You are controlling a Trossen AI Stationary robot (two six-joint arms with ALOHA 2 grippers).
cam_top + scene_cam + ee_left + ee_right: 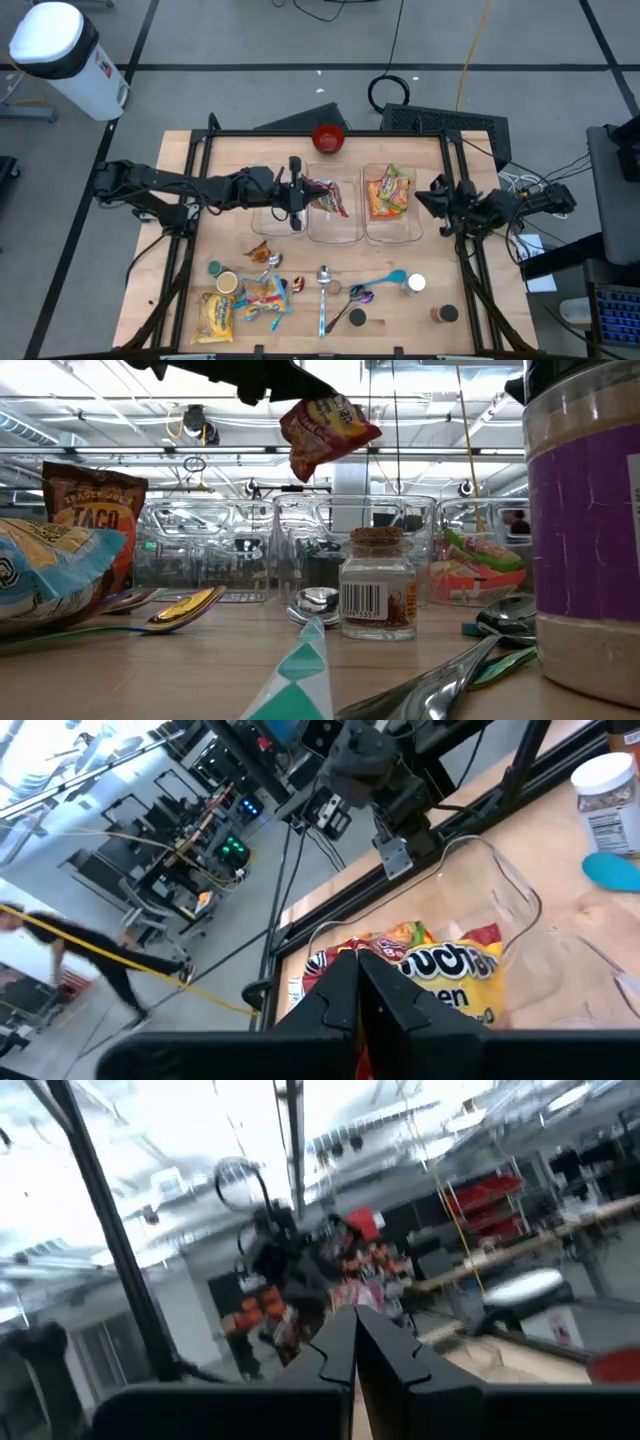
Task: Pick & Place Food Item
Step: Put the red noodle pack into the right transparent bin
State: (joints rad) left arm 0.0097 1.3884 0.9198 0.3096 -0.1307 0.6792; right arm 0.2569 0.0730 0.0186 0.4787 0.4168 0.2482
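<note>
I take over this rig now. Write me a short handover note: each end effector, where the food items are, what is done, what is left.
Left end effector: shut on red snack bag, held above middle clear container.
Right end effector: shut, empty, waiting at table's right edge.
Done: two snack bags lie in right clear container.
Left: release red bag into a container; more packets remain at table front.

Right wrist view blurred (room indistinct); purple-labelled jar [585,530] cropped in low view.
</note>
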